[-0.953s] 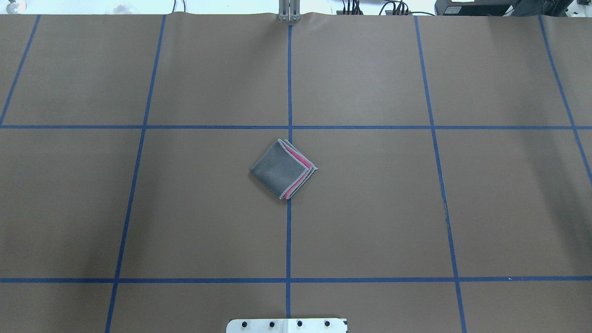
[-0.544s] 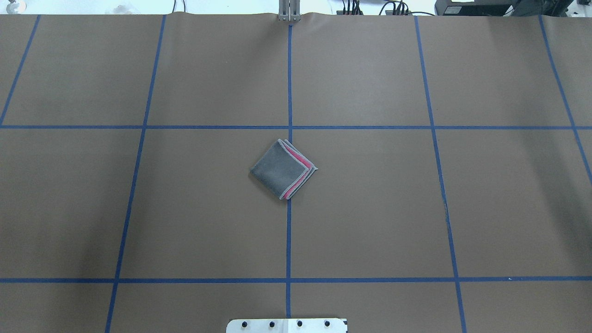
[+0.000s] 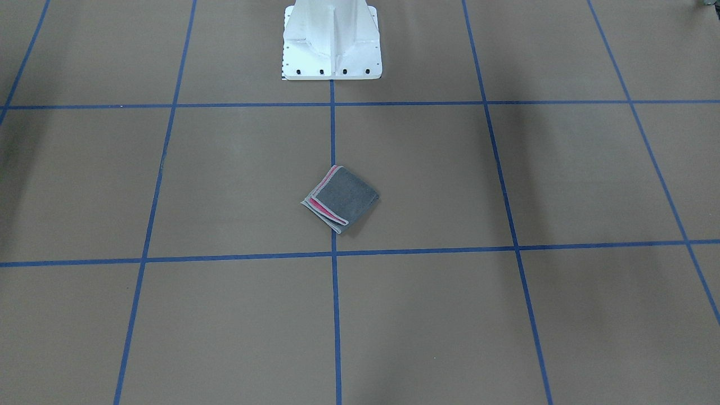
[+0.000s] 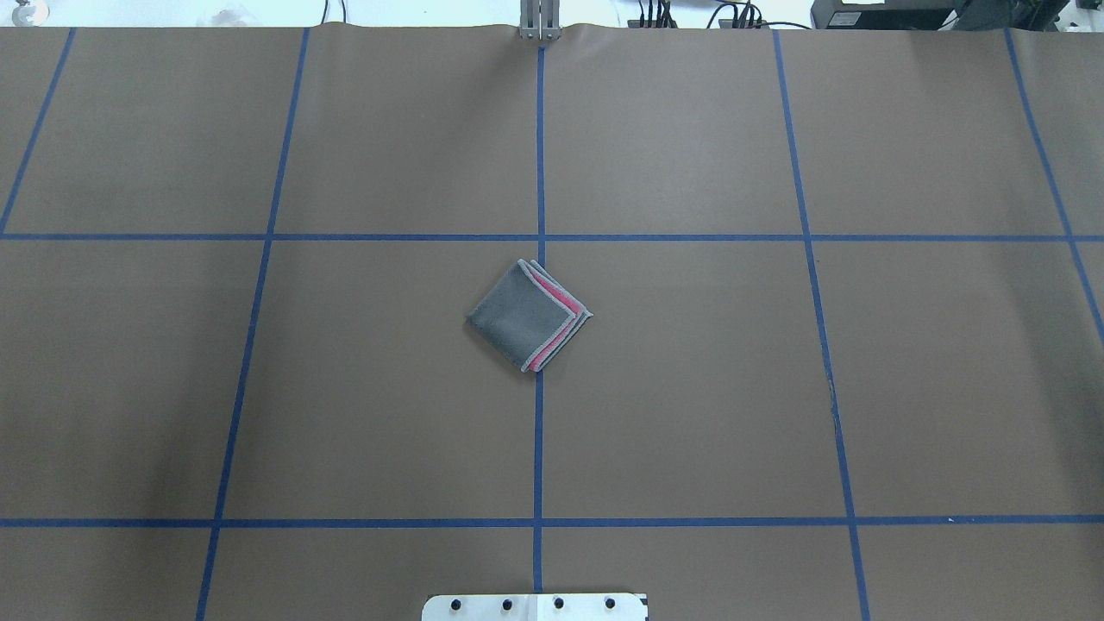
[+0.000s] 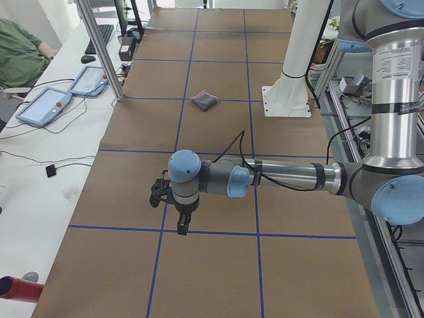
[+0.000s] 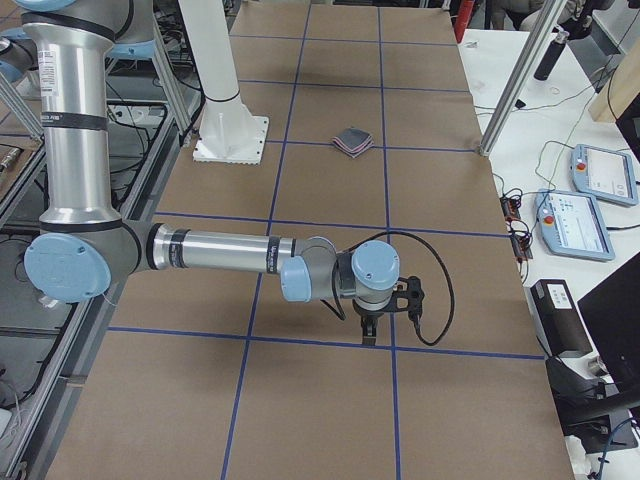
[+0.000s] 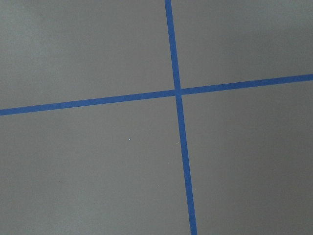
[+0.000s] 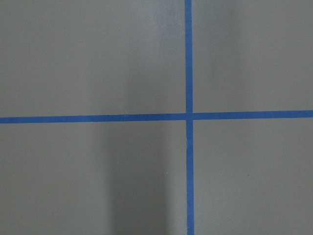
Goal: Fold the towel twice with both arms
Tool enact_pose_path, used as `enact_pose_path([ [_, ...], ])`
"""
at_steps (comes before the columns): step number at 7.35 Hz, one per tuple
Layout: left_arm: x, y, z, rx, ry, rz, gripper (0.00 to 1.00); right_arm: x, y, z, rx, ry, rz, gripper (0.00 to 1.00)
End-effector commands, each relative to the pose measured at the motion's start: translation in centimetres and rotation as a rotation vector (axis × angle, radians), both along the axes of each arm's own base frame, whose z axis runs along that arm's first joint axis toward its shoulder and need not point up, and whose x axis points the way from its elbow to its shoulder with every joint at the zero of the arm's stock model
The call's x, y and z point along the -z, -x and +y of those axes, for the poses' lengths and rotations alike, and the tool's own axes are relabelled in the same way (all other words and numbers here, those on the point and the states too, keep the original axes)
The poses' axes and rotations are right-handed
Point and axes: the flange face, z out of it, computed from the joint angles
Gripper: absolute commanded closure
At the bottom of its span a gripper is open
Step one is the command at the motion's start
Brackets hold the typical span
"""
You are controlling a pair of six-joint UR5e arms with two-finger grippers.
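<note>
The towel (image 4: 526, 315) lies folded into a small square at the middle of the table, turned like a diamond, grey face up with pink layers and light grey borders showing along its right edges. It also shows in the front view as the towel (image 3: 343, 197), and far off in both side views (image 5: 204, 101) (image 6: 352, 140). Nothing touches it. My left gripper (image 5: 182, 222) hangs well above a tape line far from the towel, pointing down. My right gripper (image 6: 370, 330) does the same at the other end. I cannot tell whether either is open or shut. Both wrist views show only brown paper and blue tape crossings.
The white pedestal base (image 3: 332, 56) stands at the robot's side of the table. Teach pendants (image 5: 43, 106) (image 6: 600, 170) and cables lie on white side benches. Metal posts (image 5: 99, 46) (image 6: 515, 80) rise at the far table edge. A person's green sleeve (image 5: 20, 53) shows at that bench.
</note>
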Motion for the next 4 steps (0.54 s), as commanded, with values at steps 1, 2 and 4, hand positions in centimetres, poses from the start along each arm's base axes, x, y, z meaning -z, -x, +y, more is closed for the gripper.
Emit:
enact_pose_path([
  [1, 0.0, 0.0, 0.0, 0.001, 0.000, 0.000, 0.00, -0.3, -0.9, 0.3, -0.025, -0.023, 0.096, 0.00],
  [2, 0.1, 0.1, 0.1, 0.002, -0.002, 0.000, 0.00, -0.2, -0.8, 0.7, -0.025, -0.021, 0.080, 0.00],
  [4, 0.3, 0.0, -0.1, 0.002, -0.005, 0.000, 0.00, 1.0, -1.4, 1.2, -0.036, -0.033, 0.038, 0.00],
])
